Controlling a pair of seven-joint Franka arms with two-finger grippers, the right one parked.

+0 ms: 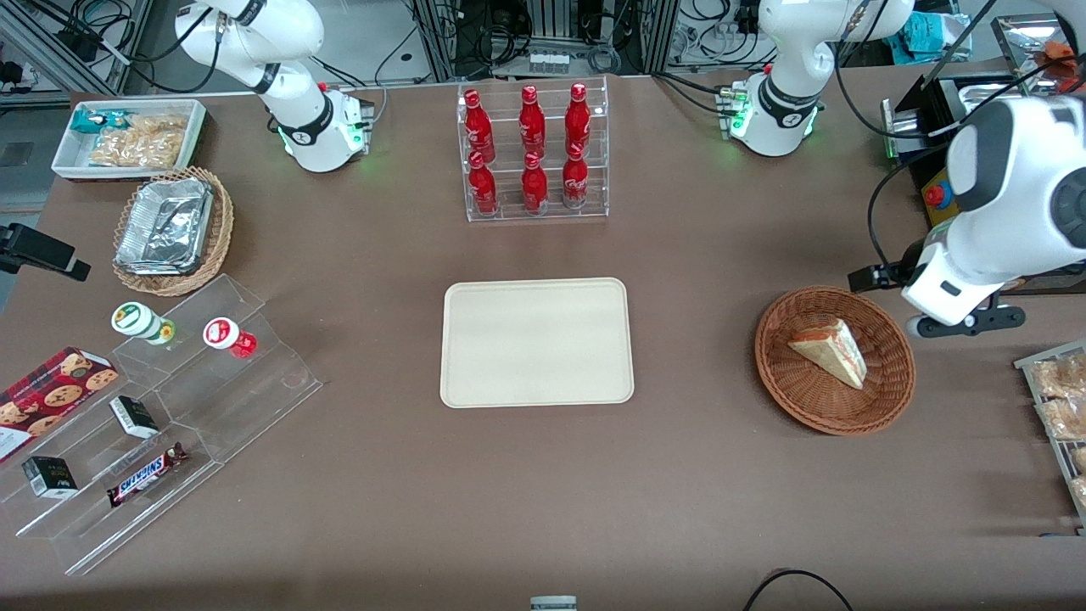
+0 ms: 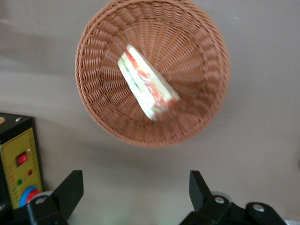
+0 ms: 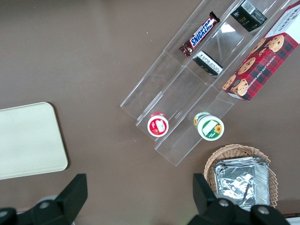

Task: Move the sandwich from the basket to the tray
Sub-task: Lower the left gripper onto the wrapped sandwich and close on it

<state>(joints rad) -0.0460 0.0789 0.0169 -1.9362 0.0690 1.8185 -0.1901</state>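
I am the working left arm, and my gripper hangs in the air above the brown table, just off the rim of the basket toward my own end of the table. My two dark fingers are spread wide apart, with bare tabletop showing between them. They hold nothing and touch nothing.

From my wrist camera I look almost straight down into the round, reddish-brown wicker basket. The sandwich lies inside it, a white-bread wedge resting on its side near the middle of the weave. Its cut face shows red-orange and pale layers. In the front view the sandwich lies with its narrow tip toward about five o'clock and its broad end toward about ten o'clock.

The cream tray lies flat at the centre of the table. Taking the basket as the clock's centre in the front view, the tray is at about nine o'clock and well apart from it. My gripper is at about two o'clock from the basket.

A clear rack of red bottles stands at twelve o'clock from the tray, farther from the front camera.
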